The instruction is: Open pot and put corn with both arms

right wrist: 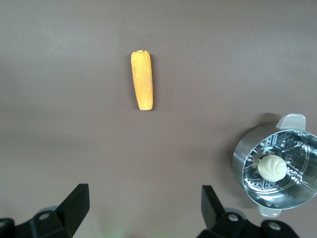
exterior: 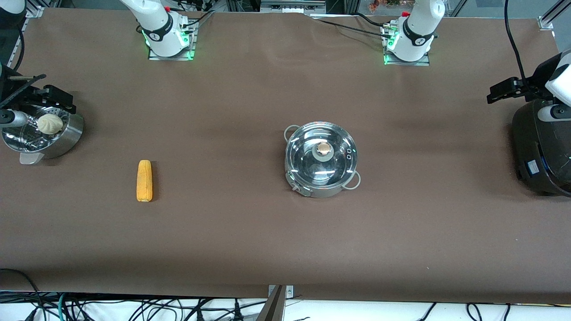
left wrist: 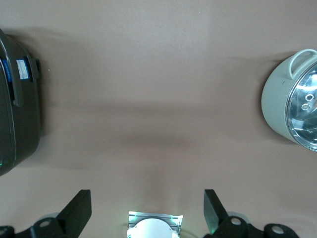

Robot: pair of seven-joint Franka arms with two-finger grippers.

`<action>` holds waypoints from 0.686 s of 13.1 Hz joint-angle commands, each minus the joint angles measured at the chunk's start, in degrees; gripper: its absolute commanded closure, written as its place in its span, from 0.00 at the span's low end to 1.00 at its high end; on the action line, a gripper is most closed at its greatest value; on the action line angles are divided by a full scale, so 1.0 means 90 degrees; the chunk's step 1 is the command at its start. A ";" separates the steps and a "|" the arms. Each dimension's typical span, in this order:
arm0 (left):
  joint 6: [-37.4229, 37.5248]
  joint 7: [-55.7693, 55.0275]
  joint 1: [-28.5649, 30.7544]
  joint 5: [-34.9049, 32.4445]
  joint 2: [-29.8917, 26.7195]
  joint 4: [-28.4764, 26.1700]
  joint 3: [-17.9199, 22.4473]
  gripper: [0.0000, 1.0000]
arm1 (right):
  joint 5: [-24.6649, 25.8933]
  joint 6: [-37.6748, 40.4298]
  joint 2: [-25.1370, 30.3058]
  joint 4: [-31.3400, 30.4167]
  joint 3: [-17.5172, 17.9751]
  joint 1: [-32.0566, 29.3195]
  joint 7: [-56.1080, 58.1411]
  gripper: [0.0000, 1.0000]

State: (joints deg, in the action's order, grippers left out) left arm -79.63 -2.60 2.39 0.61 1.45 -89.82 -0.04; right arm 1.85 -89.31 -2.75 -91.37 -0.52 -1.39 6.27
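The shiny steel pot (exterior: 320, 171) stands mid-table, its glass lid (exterior: 312, 165) on and the bronze knob (exterior: 324, 148) on top. The yellow-orange corn (exterior: 144, 180) lies flat on the table toward the right arm's end, well apart from the pot. My left gripper (left wrist: 147, 198) hangs open and empty over the table beside the rice cooker; the pot (left wrist: 285, 106) shows at the edge of its view. My right gripper (right wrist: 145, 193) is open and empty, up over the table by the steamer bowl, with the corn (right wrist: 142, 80) lying in its view.
A perforated steel steamer bowl (exterior: 67, 138) holding a pale bun (exterior: 49, 123) stands at the right arm's end. A large black rice cooker (exterior: 542, 147) stands at the left arm's end. Brown table covering spreads between corn and pot.
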 commanded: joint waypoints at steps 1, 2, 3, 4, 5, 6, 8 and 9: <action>0.0166 0.0114 0.0027 0.0010 0.0132 0.0243 0.0004 0.00 | -0.0039 0.0031 -0.0056 0.0133 0.0009 -0.0031 -0.0111 0.00; 0.0156 0.0114 0.0017 0.0010 0.0123 0.0253 0.0004 0.00 | -0.0039 0.0031 -0.0056 0.0142 0.0009 -0.0041 -0.0092 0.00; 0.0156 0.0114 0.0017 0.0000 0.0132 0.0243 0.0004 0.00 | 0.0000 0.0031 -0.0075 0.0142 0.0009 -0.0022 -0.0072 0.00; 0.0156 0.0114 0.0017 0.0000 0.0132 0.0253 0.0004 0.00 | 0.0000 0.0041 -0.0114 0.0200 0.0009 -0.0022 -0.0072 0.00; 0.0156 0.0123 0.0027 0.0000 0.0132 0.0243 0.0004 0.00 | 0.0010 0.0041 -0.0124 0.0220 0.0009 -0.0022 -0.0062 0.00; 0.0147 0.0123 0.0027 0.0000 0.0132 0.0243 0.0004 0.00 | 0.0010 0.0041 -0.0124 0.0221 0.0009 -0.0022 -0.0062 0.00; 0.0147 0.0123 0.0017 0.0000 0.0132 0.0253 0.0004 0.00 | 0.0010 0.0041 -0.0124 0.0221 0.0009 -0.0031 -0.0072 0.00; 0.0147 0.0123 0.0017 0.0000 0.0132 0.0243 0.0004 0.00 | 0.0010 0.0041 -0.0124 0.0221 0.0009 -0.0031 -0.0072 0.00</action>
State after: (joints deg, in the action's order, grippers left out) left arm -79.63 -2.60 2.42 0.61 1.50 -89.81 0.00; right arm 1.85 -89.37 -3.29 -90.89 -0.57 -1.42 6.17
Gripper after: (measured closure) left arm 0.000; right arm 0.000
